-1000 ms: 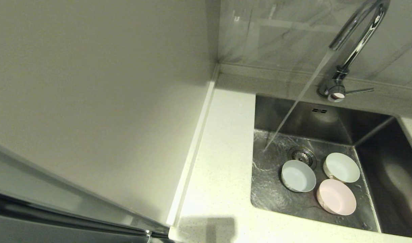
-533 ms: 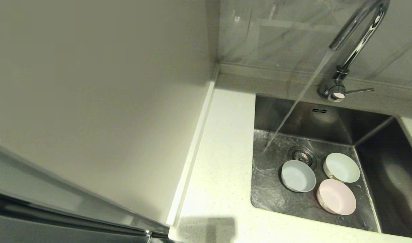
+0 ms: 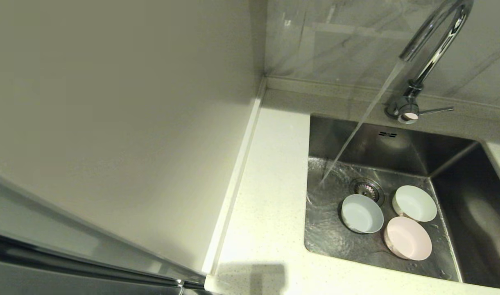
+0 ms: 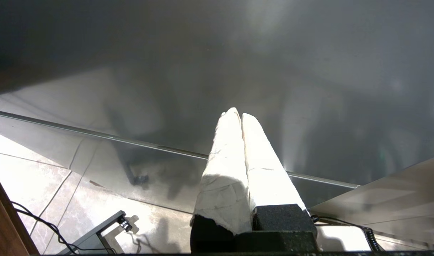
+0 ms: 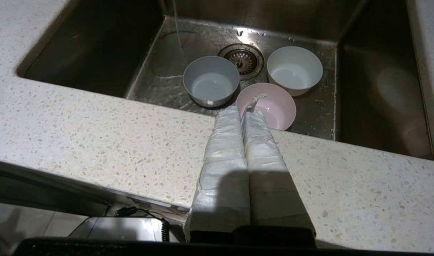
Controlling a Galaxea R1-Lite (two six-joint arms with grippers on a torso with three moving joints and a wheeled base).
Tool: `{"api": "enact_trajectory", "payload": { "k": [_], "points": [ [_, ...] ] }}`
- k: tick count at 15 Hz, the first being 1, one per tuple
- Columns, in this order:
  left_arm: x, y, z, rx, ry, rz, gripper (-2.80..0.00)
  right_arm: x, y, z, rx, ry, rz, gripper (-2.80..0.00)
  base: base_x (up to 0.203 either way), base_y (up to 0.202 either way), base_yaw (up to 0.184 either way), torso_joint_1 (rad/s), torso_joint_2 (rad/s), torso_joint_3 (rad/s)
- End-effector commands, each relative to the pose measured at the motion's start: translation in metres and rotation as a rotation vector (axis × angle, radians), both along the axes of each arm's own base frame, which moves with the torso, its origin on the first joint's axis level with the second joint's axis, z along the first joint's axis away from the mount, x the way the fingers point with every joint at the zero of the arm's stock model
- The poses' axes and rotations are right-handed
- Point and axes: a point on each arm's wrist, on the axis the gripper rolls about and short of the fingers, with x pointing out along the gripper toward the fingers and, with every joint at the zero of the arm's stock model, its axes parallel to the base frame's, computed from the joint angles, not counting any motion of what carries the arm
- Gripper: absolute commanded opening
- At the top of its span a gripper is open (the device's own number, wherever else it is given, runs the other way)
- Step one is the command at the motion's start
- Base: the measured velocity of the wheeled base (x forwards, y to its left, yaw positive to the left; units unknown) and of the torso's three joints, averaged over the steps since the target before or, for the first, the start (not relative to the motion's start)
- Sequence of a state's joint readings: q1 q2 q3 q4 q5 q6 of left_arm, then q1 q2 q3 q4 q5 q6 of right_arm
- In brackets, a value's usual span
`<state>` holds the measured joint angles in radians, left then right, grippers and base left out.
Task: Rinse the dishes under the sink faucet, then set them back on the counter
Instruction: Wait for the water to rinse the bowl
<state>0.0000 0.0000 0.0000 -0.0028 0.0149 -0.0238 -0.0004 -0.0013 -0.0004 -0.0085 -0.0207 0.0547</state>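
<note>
Three bowls rest on the sink floor beside the drain strainer: pale blue, whitish-green, pale pink. The chrome faucet runs; its stream lands left of the strainer, beside the blue bowl. In the right wrist view my right gripper is shut and empty above the counter's front strip, short of the pink bowl, with the blue bowl and the whitish-green bowl beyond. My left gripper is shut and parked low, facing a grey panel.
The speckled counter runs along the sink's left side, bounded by a plain beige wall panel. The faucet lever sticks out to the right. The sink's right part is deep and dark. Cables lie on the floor.
Only the running water ripples differently on the sink floor. Bowls and faucet have not moved.
</note>
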Motion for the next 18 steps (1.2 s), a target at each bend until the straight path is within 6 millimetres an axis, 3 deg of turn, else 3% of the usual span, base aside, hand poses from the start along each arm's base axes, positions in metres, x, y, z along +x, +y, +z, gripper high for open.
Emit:
{"api": "enact_trajectory", "payload": {
  "k": [1,18],
  "points": [
    [-0.0002,0.0,0.0,0.001,-0.003,0.0,-2.8,0.0001,0.0,0.0,0.001,0.001,-0.002,-2.8,0.0,0.0,0.0,0.0,0.0,0.0],
    [-0.0002,0.0,0.0,0.0,-0.003,0.0,-2.8,-0.0001,0.0,0.0002,-0.002,0.004,-0.003,-2.8,0.0,0.0,0.0,0.0,0.0,0.0]
  ]
}}
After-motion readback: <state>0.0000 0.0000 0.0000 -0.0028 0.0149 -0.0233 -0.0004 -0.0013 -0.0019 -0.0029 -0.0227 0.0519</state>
